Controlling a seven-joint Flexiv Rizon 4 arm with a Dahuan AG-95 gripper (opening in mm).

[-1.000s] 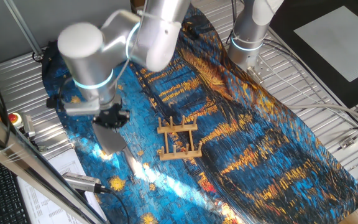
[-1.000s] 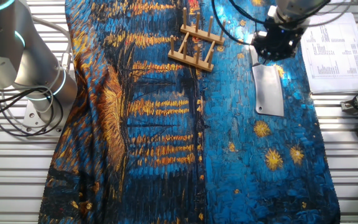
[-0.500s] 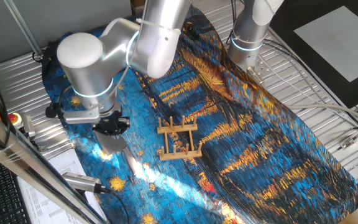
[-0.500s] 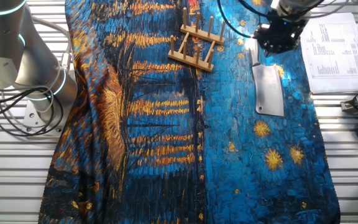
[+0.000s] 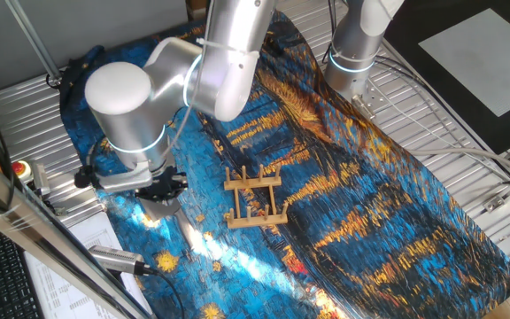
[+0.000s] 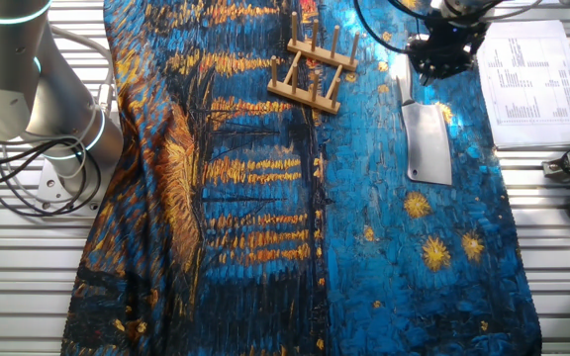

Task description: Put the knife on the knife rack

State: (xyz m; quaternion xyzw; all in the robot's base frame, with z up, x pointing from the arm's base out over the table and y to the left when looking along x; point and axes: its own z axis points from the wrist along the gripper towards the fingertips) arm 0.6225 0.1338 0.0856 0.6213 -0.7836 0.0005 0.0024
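In one fixed view, my gripper hides most of the knife; I cannot tell its jaw state. The other fixed view shows the knife flat, lengthwise, handle under the gripper, beside the knife rack.

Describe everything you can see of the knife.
The knife is a small cleaver with a broad rectangular dull-grey blade that has a small hole near one corner. It lies flat on the blue painted cloth, apart from the wooden rack. The gripper hangs over its handle end, leaving most of the handle in view.
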